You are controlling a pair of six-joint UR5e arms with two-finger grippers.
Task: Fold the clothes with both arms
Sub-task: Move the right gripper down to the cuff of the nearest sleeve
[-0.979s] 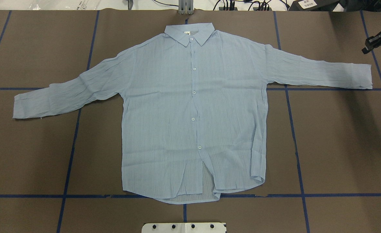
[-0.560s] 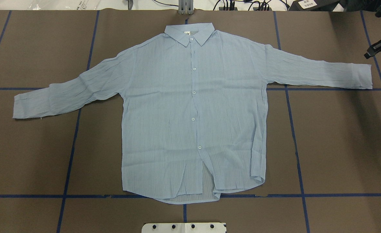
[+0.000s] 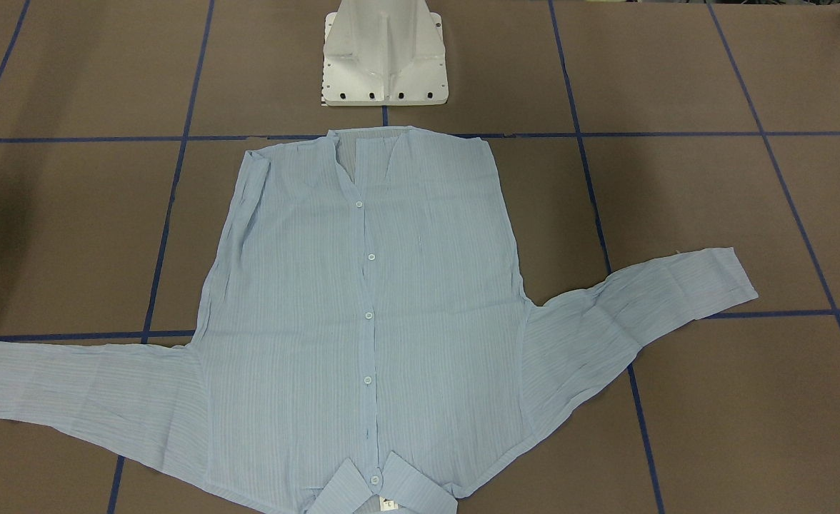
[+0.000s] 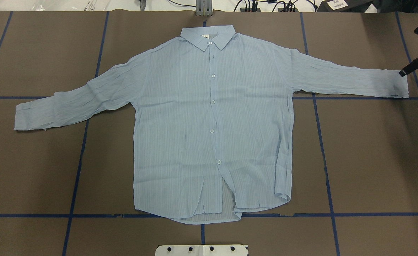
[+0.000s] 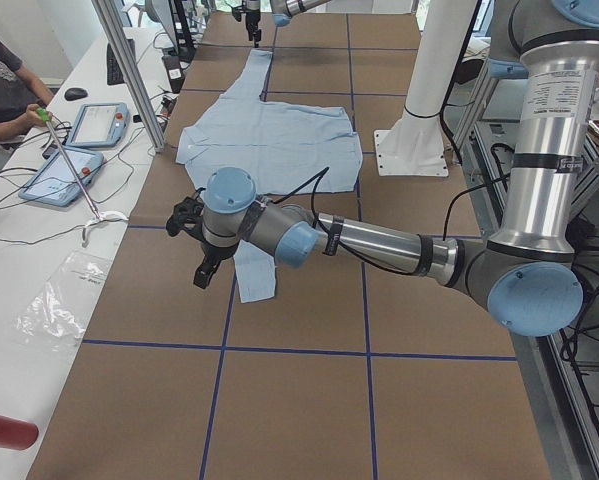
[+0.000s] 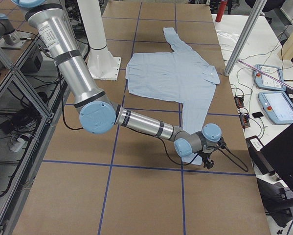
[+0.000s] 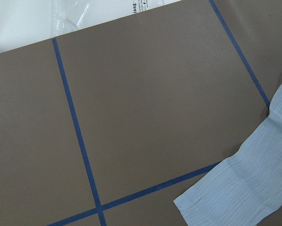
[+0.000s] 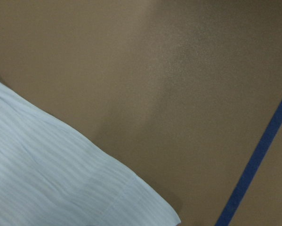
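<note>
The light blue striped shirt (image 4: pixel 212 121) lies flat and buttoned on the brown table, collar at the far side and both sleeves spread out; it also shows in the front view (image 3: pixel 363 314). My right gripper (image 4: pixel 410 53) is at the view's right edge, over the right cuff (image 4: pixel 395 83); its two black fingers stand apart, open and empty. The right wrist view shows that cuff (image 8: pixel 60 179). My left gripper (image 5: pixel 201 272) shows only in the left side view, just outside the left cuff (image 5: pixel 254 275); it is empty, but I cannot tell whether it is open. The left wrist view shows that cuff (image 7: pixel 239 188).
The white pedestal base (image 3: pixel 384 57) stands at the robot's side of the table, just past the shirt's hem. Blue tape lines (image 4: pixel 77 167) cross the brown table. A side bench with tablets (image 5: pixel 79 125), a seated person and a plastic bag (image 5: pixel 64 300) runs along the far edge.
My right gripper has moved toward the near side, from beyond the right cuff down to its end. The shirt has not moved.
</note>
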